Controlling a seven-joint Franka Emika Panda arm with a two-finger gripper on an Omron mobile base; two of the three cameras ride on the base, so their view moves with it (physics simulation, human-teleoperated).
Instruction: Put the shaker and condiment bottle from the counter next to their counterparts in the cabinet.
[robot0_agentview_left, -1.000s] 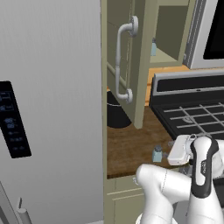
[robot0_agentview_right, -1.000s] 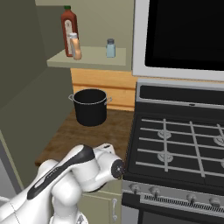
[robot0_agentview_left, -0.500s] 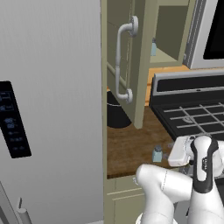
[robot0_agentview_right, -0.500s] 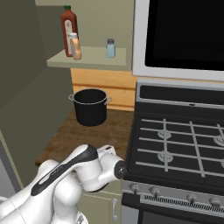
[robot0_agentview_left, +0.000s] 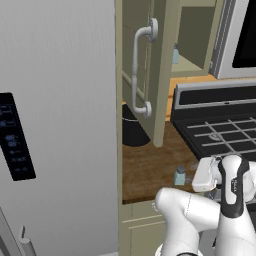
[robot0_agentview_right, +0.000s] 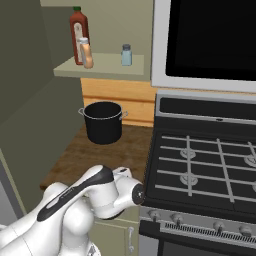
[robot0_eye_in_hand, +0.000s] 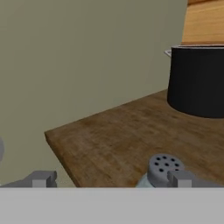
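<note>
The shaker stands on the dark wood counter near its front edge. In the hand view its grey holed cap sits just inside the right fingertip. My gripper is open and low over the counter, with nothing held. The cabinet door is open. On the cabinet shelf a second pale blue shaker stands alone. A tan-orange condiment bottle stands there beside a tall red bottle.
A black pot stands at the back of the counter. The black stove borders the counter on the right, and the grey fridge on the left. The open door's bar handle juts out above the counter.
The arm has shifted slightly by the counter's front edge. The gripper stays open, and the shaker and shelf items have not moved.
</note>
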